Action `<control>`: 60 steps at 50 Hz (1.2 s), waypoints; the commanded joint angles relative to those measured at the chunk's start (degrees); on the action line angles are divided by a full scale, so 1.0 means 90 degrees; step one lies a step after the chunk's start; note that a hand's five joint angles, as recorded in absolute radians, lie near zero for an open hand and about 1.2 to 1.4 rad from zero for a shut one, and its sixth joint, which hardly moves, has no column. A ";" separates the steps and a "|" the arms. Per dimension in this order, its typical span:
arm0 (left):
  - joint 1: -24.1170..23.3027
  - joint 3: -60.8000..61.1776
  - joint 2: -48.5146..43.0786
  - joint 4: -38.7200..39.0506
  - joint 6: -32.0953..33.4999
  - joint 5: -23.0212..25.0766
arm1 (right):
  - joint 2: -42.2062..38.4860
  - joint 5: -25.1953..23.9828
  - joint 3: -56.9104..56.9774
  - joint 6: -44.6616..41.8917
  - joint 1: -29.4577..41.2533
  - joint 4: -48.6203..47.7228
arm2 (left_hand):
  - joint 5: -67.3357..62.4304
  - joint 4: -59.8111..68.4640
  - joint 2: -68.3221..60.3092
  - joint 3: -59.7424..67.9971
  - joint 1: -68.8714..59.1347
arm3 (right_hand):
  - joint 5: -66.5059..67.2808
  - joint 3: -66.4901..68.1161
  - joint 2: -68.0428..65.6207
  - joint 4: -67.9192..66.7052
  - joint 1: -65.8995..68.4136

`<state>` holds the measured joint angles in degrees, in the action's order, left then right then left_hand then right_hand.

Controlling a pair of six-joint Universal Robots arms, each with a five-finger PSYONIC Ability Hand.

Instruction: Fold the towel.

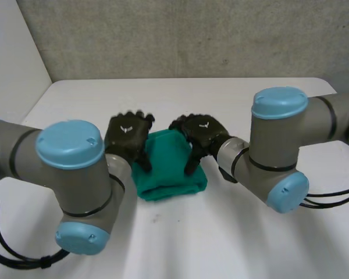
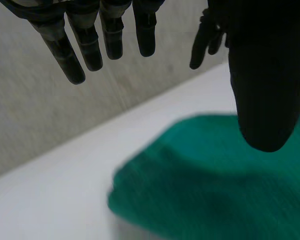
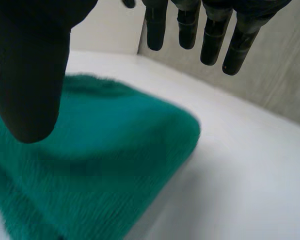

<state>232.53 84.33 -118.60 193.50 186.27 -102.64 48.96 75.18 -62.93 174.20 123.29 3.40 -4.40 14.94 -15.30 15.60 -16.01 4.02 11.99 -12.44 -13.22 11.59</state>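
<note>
A green towel [image 1: 170, 165] lies folded into a small thick bundle on the white table [image 1: 232, 104], between my two hands. My left hand [image 1: 127, 138] hovers over the towel's left edge, fingers straight and apart, holding nothing. In the left wrist view the fingers [image 2: 90, 45] hang above the table past the towel [image 2: 215, 185], and the thumb [image 2: 267, 90] is over the cloth. My right hand [image 1: 201, 133] hovers over the towel's right edge, also open. In the right wrist view its fingers [image 3: 210, 35] hang past the towel [image 3: 100, 165] and its thumb above it, without touching it.
A grey wall [image 1: 180, 35] runs along the table's far edge, with a white wall panel [image 1: 11, 52] at the left. Both arms' wrist joints [image 1: 75, 180] [image 1: 279, 151] stand near the front of the table on either side of the towel.
</note>
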 commanded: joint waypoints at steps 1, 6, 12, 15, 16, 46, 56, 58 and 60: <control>0.0111 0.0034 -0.0621 -0.0748 -0.0199 0.0008 | -0.1259 0.0230 0.1356 -0.0195 0.0002 0.1320 | -0.0058 -0.0002 0.0042 -0.0075 0.0120 | -0.0447 -0.0222 0.0271 0.0358 -0.0177; 0.0209 0.0063 -0.0709 -0.0954 -0.0209 0.0027 | -0.1514 0.0485 0.1835 -0.0341 0.0022 0.1809 | -0.0020 -0.0039 0.0079 -0.0112 0.0158 | -0.0447 -0.0222 0.0271 0.0358 -0.0177; 0.0218 0.0024 -0.0329 -0.1022 -0.0160 0.0105 | -0.1232 0.0495 0.1885 -0.0390 0.0071 0.1800 | 0.0017 -0.0077 0.0116 -0.0149 0.0195 | -0.0447 -0.0222 0.0271 0.0358 -0.0177; 0.0218 -0.0063 0.0071 -0.1022 -0.0160 0.0163 | -0.0598 0.0670 0.1758 -0.0303 0.0022 0.1644 | 0.0036 -0.0095 0.0135 -0.0168 0.0214 | -0.0447 -0.0222 0.0271 0.0358 -0.0177; 0.0228 -0.0112 0.0179 -0.1022 -0.0169 0.0193 | -0.0413 0.0767 0.1709 -0.0293 0.0002 0.1547 | 0.0036 -0.0095 0.0135 -0.0168 0.0214 | -0.0447 -0.0222 0.0271 0.0358 -0.0177; 0.2318 -0.1294 0.2836 -0.3551 -0.1410 0.2107 | 0.3212 0.2409 -0.0713 -0.0381 -0.0945 0.0384 | 0.0054 -0.0114 0.0154 -0.0187 0.0233 | -0.0447 -0.0222 0.0271 0.0358 -0.0177; 0.2279 -0.1051 0.2914 -0.3201 -0.1410 0.2078 | 0.3281 0.2379 -0.0937 -0.0420 -0.0955 0.0306 | 0.0167 -0.0226 0.0266 -0.0299 0.0345 | -0.0447 -0.0222 0.0271 0.0358 -0.0177; 0.2250 -0.0992 0.2934 -0.3112 -0.1410 0.2068 | 0.3281 0.2389 -0.0977 -0.0420 -0.0955 0.0296 | 0.0166 -0.0226 0.0266 -0.0299 0.0345 | -0.0447 -0.0222 0.0271 0.0358 -0.0177; 0.2221 -0.0943 0.2953 -0.3024 -0.1390 0.2058 | 0.3281 0.2389 -0.0996 -0.0420 -0.0955 0.0296 | 0.0166 -0.0226 0.0266 -0.0299 0.0345 | -0.0447 -0.0222 0.0271 0.0358 -0.0177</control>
<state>253.09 74.37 -92.40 163.74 173.57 -83.82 78.49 96.53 -70.72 170.43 114.73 6.41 -3.55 13.85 -14.17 14.27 -14.86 3.86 11.99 -12.44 -13.22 11.58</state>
